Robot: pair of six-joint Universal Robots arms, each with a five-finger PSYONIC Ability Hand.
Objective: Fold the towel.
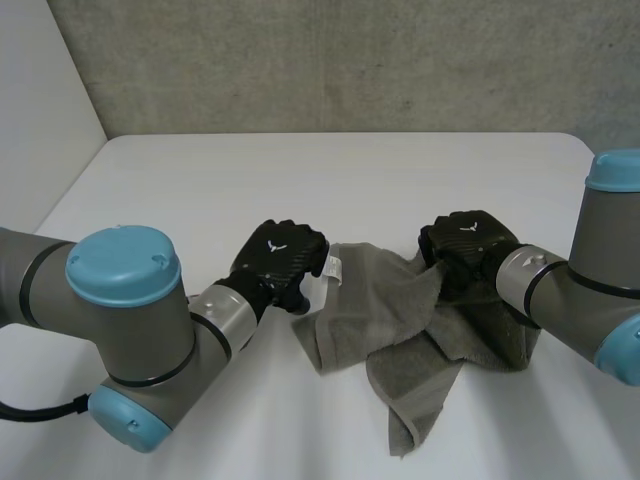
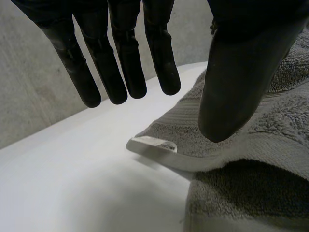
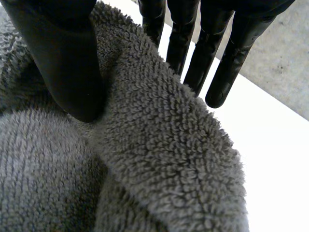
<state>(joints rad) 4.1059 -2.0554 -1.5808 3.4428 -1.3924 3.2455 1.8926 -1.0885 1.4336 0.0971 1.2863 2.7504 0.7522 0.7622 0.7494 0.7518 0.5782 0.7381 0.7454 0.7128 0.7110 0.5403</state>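
Grey terry-cloth towel (image 1: pixel 400 330) lies rumpled on the white surface (image 1: pixel 330 170), approx. midway btwn the two arms. One tail trails off its near side toward the robot, and layers overlap at odd angles w/ no clean edge-to-edge fold anywhere. So the task looks early-stage: nothing counts as a finished fold, and the cloth prob. needs squaring up first.

Black left hand (image 1: pixel 280 255) sits at the towel's far left corner, just beside the small white sewn-in label (image 1: pixel 333 266). In its wrist view the fingers (image 2: pixel 120 63) are straight & apart, over bare surface just off the towel's edge. The thumb is over the cloth and the label sticks out below the gap. Nothing is clamped. Can't tell if the thumb touches the pile.

Black right hand (image 1: pixel 470 245) is on the towel's far right part. In its wrist view the thumb is against the pile, and the fingers (image 3: pixel 217 63) are straight & spread beyond a raised ridge of towel standing in the gap. It reads as a hand set round the ridge but not yet pinching it. Contact on the finger side is hidden by cloth.

Left to do, judging from this: get a hold w/ both hands on the far corners, bring that edge over to the opposite one, flatten, and repeat if a smaller packet is wanted. The loose near tail is the bit likeliest to spoil alignment.
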